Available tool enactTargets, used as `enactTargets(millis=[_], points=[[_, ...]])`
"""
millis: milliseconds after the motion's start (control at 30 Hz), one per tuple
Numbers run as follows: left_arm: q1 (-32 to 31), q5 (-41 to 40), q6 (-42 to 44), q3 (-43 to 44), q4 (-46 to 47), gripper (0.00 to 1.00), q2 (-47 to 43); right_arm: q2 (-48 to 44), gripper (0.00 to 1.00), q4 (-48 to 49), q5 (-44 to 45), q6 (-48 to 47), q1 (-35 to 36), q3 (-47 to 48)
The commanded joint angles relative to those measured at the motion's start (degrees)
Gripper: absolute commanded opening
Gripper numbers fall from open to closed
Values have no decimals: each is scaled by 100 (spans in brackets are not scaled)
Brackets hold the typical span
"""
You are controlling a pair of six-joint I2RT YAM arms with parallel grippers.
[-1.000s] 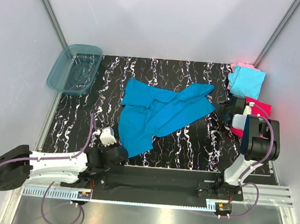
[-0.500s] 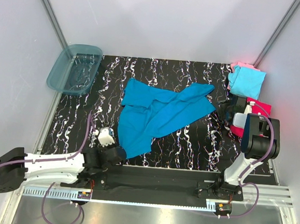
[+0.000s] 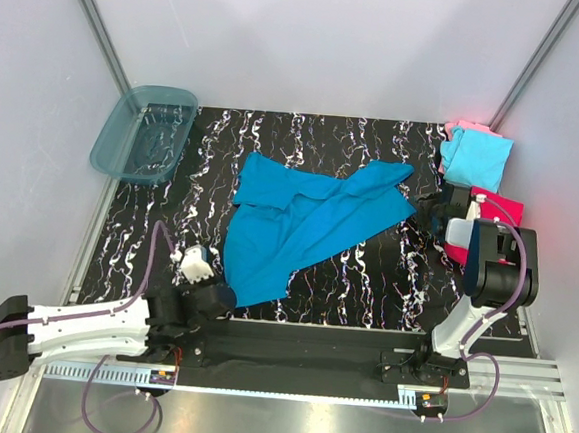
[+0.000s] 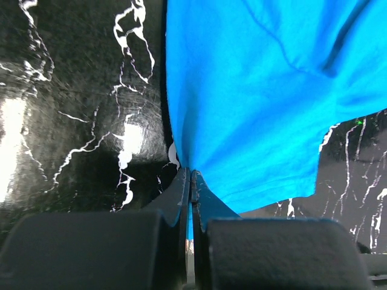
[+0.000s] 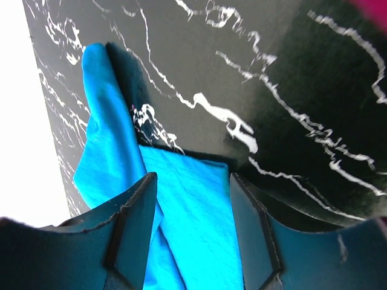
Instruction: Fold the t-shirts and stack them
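The large teal-blue t-shirt (image 3: 299, 222) lies crumpled and partly spread on the middle of the black marbled table (image 3: 365, 273). My left gripper (image 3: 221, 293) is at the shirt's near-left corner. In the left wrist view this gripper (image 4: 191, 175) is shut on the edge of the shirt (image 4: 260, 90), with a strip of blue cloth pinched between the jaws. My right gripper (image 3: 422, 209) is at the shirt's right end. In the right wrist view it (image 5: 192, 181) stands open over a folded part of the shirt (image 5: 193, 235).
A light cyan t-shirt (image 3: 478, 156) lies over a pale pink one (image 3: 464, 126) at the back right. A magenta-red one (image 3: 503, 207) lies beside the right arm. A translucent teal tub (image 3: 144, 133) stands at the back left. Walls close in on the table.
My left arm has moved slightly to the left, pulling the shirt's near corner a little with it. The right gripper has barely moved.
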Motion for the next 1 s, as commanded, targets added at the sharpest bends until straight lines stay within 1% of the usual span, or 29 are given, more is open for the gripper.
enactTargets(millis=[0,133,200,267,300,367,400,467,500,667,767,800,933,967], points=[[-17,-303,-62,345,-506,0,-210,-99,58,-249,34,-105,127,-102],[-17,-391,-70,459,-736,0,-359,-99,56,-249,33,-113,127,-102],[-17,-409,-88,477,-797,0,-403,-81,52,-266,51,-140,127,-84],[-17,-409,-88,468,-806,0,-438,-99,45,-284,60,-149,127,-101],[-17,-409,-105,459,-815,0,-438,-108,36,-284,77,-149,127,-110],[-17,-400,-123,442,-824,0,-438,-117,26,-284,86,-131,127,-119],[-26,-400,-132,433,-824,0,-438,-116,14,-293,77,-105,127,-110],[-17,-400,-141,424,-832,0,-438,-108,3,-301,69,-96,127,-110],[-17,-409,-149,415,-833,0,-438,-116,0,-301,69,-96,127,-102],[-17,-409,-158,389,-850,0,-474,-265,0,-345,147,-78,127,-259],[-17,-426,-141,398,-867,0,-474,-721,0,-599,542,-43,127,-452],[-17,-426,-141,406,-876,0,-474,-1036,0,-679,752,-35,127,-488],[-8,-496,-71,459,-929,0,-500,-1662,0,-1153,824,-184,127,-628],[-17,-584,-18,485,-981,0,-500,-1820,0,-1284,877,-184,127,-838]])
